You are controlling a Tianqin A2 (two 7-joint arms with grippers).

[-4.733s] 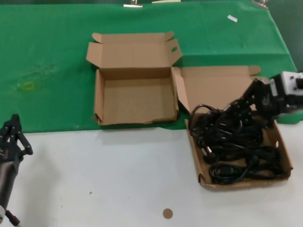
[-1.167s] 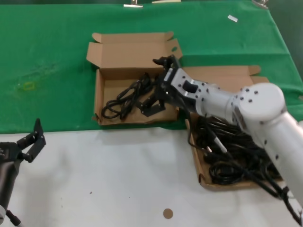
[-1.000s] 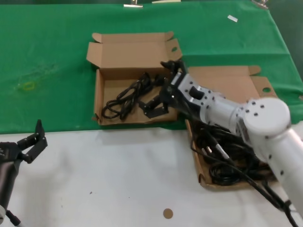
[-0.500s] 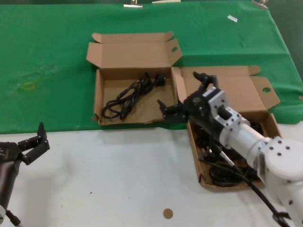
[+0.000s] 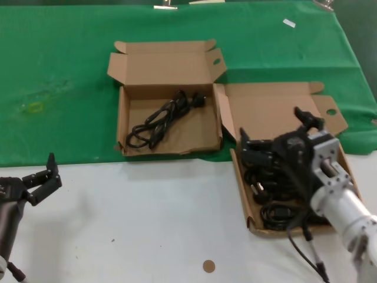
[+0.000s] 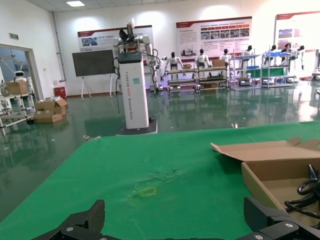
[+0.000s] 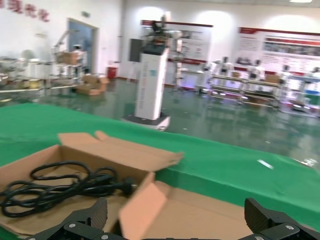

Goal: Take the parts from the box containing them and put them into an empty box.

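The box containing the parts [image 5: 352, 183] lies at the right with its lid folded back, and a tangled pile of black cable bundles [image 5: 277, 197] fills it. My right gripper [image 5: 275, 131] hovers over that box's rear part, open and empty. The other box [image 5: 122, 121], on the green cloth, holds one looped black cable bundle [image 5: 160, 118]; the right wrist view shows the same bundle [image 7: 60, 186]. My left gripper [image 5: 42, 177] is parked at the near left over the white table, open and empty. In the left wrist view that box's wall [image 6: 260, 182] is beyond the left gripper [image 6: 175, 226].
A green cloth [image 5: 65, 71] covers the far half of the table, and the near half is white [image 5: 135, 224]. A small brown disc [image 5: 208, 266] lies near the front edge. A yellow mark [image 5: 35, 107] is on the cloth at the left.
My right gripper has swung back from the left box to above the right box, empty. The cable bundle it carried stays in the left box. The left arm barely moved.
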